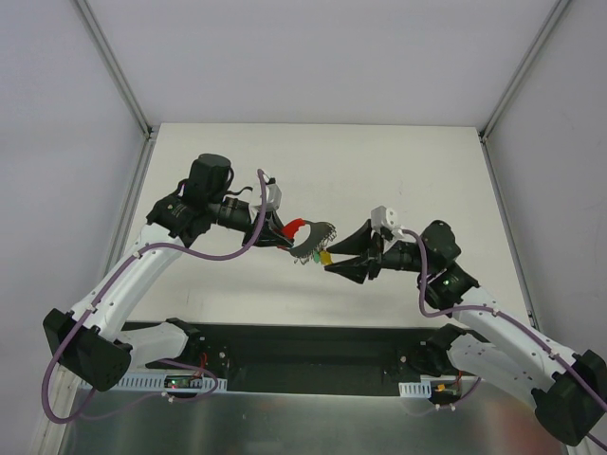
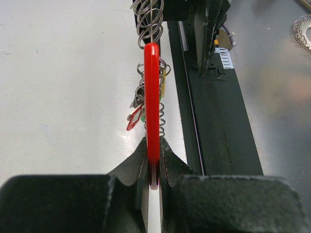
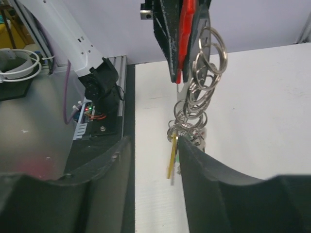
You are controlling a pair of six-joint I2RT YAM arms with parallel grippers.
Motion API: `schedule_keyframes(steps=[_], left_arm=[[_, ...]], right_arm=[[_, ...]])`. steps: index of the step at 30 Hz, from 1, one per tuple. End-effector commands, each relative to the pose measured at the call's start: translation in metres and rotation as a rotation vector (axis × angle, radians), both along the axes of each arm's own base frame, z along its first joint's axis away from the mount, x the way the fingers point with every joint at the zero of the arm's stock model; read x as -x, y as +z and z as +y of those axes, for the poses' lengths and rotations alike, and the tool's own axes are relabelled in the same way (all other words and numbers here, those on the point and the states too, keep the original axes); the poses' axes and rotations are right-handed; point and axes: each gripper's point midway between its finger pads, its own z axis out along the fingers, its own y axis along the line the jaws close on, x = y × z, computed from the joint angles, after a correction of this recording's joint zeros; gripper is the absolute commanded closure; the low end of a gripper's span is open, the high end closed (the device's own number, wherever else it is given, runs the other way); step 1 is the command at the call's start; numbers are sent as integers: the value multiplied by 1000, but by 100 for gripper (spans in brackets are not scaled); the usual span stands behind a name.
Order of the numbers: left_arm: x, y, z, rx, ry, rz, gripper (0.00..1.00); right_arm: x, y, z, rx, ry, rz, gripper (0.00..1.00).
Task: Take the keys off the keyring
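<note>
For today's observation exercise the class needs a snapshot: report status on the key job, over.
Left gripper shut on red tab, key bunch hanging below. Right gripper open, jaws either side of yellow key. Nothing in the way.

Red keyring handle (image 2: 152, 97), yellow key head (image 3: 172, 158), silvery rings (image 3: 206, 53), white table (image 1: 379, 161), black base rail (image 1: 313, 346), grey walls (image 1: 285, 57)

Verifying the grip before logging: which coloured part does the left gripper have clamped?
The red keyring handle, edge-on between the left gripper fingers; the yellow key merely dangles below, near the right gripper.
</note>
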Motion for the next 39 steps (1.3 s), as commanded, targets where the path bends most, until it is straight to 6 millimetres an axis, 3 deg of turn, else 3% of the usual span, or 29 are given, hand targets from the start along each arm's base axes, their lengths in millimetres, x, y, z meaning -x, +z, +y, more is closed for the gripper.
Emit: schedule_keyframes(steps=[1,3,7,14,18,35,37,39], left_arm=[[1,8,-3,38,-31,-43,100],[2,9,-3,41,-35,-42,100],[2,10,-4,44,-38,-40,100],[4,11,-3,48,-41,-44,100],[4,10,-2,42,-33,-48,100],[-3,7,-1,21,2,-57,100],[-3,7,-1,20,5,-60,100],[-3,6,-1,18,6,-62,100]], right_arm=[[-14,23,0,-36,-83,-58,58],[-29,22,-1,-30,-173,-34,66],[-42,18,1,-24,-241,-7,67],[-39,15,10,-12,-217,24,67],[-41,17,11,-13,-238,28,73],[-47,9,-5,58,-384,-17,72],[-47,8,-4,63,-380,-22,84],[-48,7,-2,68,-378,-23,87]])
